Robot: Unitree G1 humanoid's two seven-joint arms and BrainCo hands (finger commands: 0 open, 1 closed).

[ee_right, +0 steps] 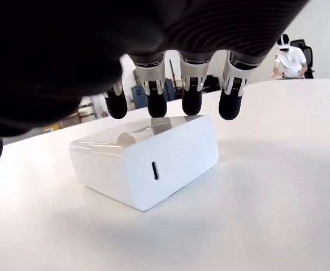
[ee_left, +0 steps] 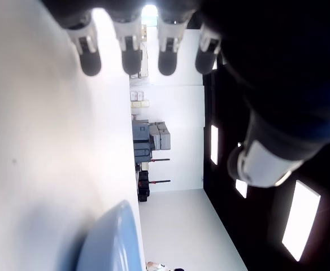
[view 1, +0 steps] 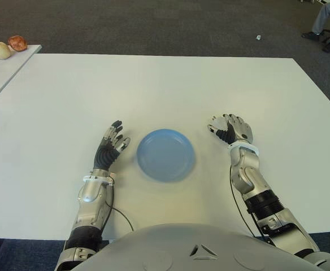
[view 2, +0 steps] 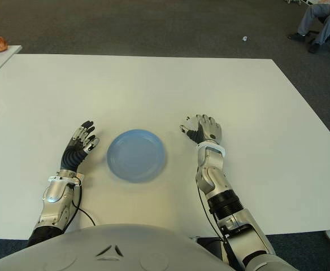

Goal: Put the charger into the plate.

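On the tabletop [view 1: 153, 84], near-edge half:
charger [ee_right: 148, 161]: white block, rounded edges, one port slot on the end face. Lies flat on the table, directly under right hand; partly hidden by the hand in both eye views, seen clearly only in right wrist view.
right hand [view 1: 233, 129]: just right of the plate, palm down over the charger. Fingers [ee_right: 190, 99] spread, tips hanging above/behind the block's far side, thumb off to one side. Contact w/ the block: can't tell. Not gripping yet, holds nothing.
plate [view 1: 166, 154]: blue, nothing in it, between the two hands, closer to near edge than far edge.
left hand [view 1: 112, 144]: just left of plate, fingers extended and relaxed, holds nothing, idle.
handling (est.): rigid glossy plastic shell, prob. dense for its bulk, slippery. Not fragile, but could squirt out of a loose pinch.
grip (est.): thumb vs fingers across the two long flat sides, mid-length, clear of the rounded corners.
charger vs plate: apart, charger to plate's right.
task state: charger not yet in plate.
far-left table [view 1: 1, 70]: separate surface w/ small roundish items [view 1: 9, 47].
person [view 1: 329, 22]: seated, far right on the floor.
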